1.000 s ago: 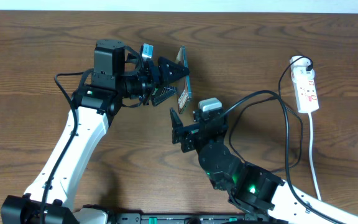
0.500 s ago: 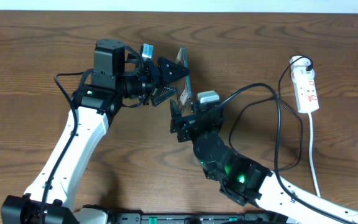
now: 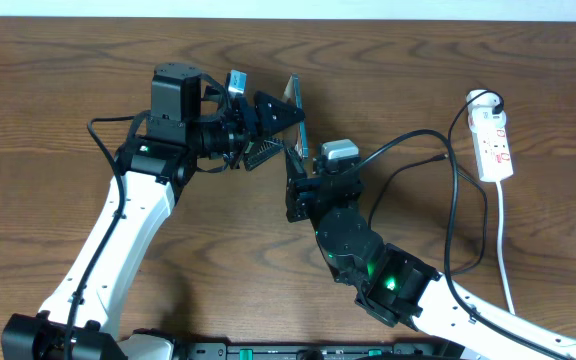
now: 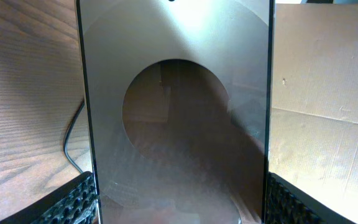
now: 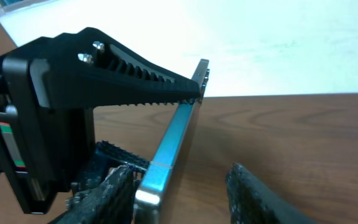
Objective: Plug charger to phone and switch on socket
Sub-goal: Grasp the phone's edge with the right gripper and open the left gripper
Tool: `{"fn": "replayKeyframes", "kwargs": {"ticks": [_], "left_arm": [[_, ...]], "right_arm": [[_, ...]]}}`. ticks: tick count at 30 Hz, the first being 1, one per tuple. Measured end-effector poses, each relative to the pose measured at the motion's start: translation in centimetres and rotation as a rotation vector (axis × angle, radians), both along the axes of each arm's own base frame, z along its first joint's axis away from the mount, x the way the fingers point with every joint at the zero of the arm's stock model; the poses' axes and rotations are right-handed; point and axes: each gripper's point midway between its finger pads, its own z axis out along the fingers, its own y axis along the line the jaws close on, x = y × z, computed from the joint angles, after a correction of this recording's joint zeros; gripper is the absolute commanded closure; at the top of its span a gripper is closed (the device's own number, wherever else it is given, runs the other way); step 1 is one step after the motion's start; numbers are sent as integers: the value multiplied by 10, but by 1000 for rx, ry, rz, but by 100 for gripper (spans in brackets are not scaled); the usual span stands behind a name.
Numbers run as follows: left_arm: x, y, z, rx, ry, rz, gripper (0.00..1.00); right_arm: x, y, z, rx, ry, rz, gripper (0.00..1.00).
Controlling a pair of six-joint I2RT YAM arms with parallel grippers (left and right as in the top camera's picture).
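Observation:
The phone [image 3: 295,110] stands on edge above the table, and my left gripper [image 3: 273,125] is shut on it. In the left wrist view the phone's shiny face [image 4: 176,124] fills the frame between both pads [image 4: 79,199]. My right gripper [image 3: 298,185] is at the phone's near end. In its wrist view the phone's metal edge [image 5: 179,124] runs between the right gripper's fingers [image 5: 178,171]. The left finger [image 5: 107,193] is close beside the phone and the right finger [image 5: 260,199] stands apart. The charger cable [image 3: 455,200] loops from the right arm to its plug head [image 3: 492,101] at the socket [image 3: 494,145]. Its connector tip is hidden.
The socket's white cord [image 3: 506,250] runs down the right side to the table's front edge. The black cable loops lie between the right arm and the socket. The left arm [image 3: 118,230] crosses the left half of the wooden table [image 3: 68,80].
My right gripper has moved level to the phone's near end, and its jaws have narrowed around it. The left arm and phone have not moved.

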Motion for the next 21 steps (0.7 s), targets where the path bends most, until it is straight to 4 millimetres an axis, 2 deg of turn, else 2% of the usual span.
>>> {"fn": "replayKeyframes", "kwargs": {"ticks": [6,18,21], "left_arm": [[0,0,0,0,0,0,37],[0,0,0,-1,2,2,36],[1,1,1,-3,2,4,27]], "right_arm": [[-1,2,2,8,-5,12,77],[0,3,6,25,-13,16,92],[0,2,6,30,-11,10,95]]}}
